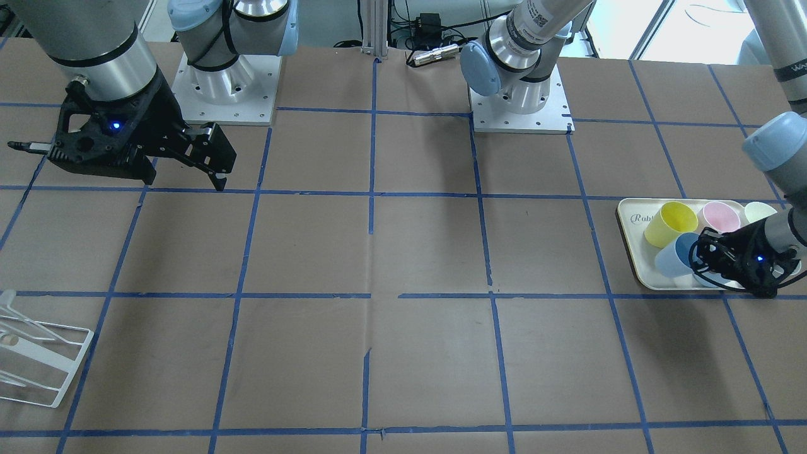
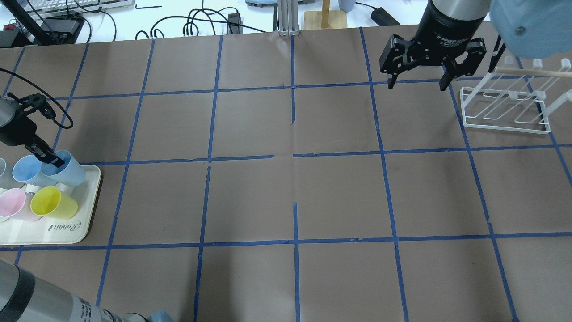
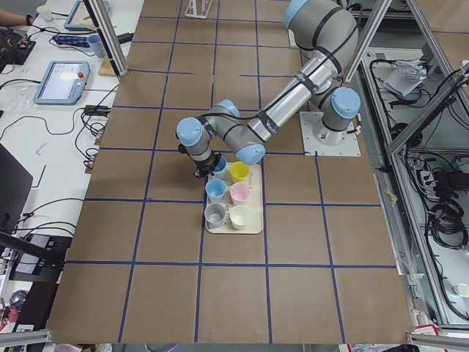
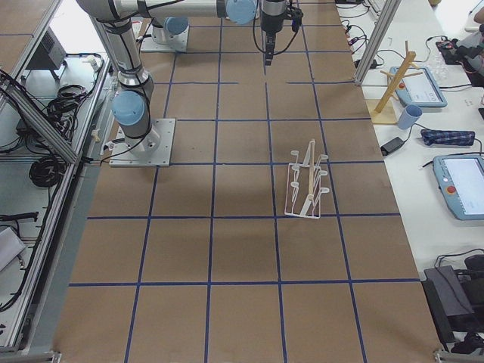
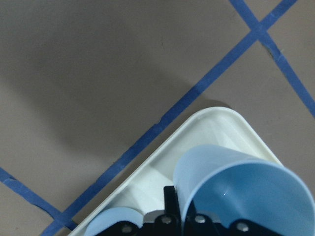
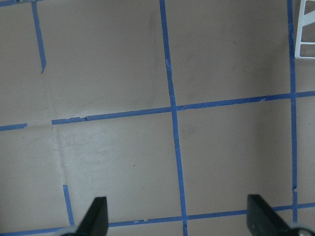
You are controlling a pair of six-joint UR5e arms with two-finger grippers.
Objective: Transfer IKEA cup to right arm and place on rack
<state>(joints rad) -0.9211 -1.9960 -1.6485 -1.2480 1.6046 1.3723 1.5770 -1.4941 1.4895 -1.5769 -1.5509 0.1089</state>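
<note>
Left gripper (image 2: 47, 156) pinches the cup (image 2: 71, 172) by its wall on the left-edge tray (image 2: 67, 232), ready to lift; right gripper (image 2: 417, 86) waits wide open, empty.

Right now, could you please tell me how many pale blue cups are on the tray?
2. One blue cup is at a tray corner, jaws of the left gripper at its rim; the other beside it, next to the grey cup. None looks hidden.

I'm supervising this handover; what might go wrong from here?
The left gripper seems to pinch only the tilted IKEA cup's rim wall; it may slip when lifted.
The other blue cup on the tray sits close beside it and could be knocked.
The open right gripper hangs far off by the rack: a long carry.
</note>
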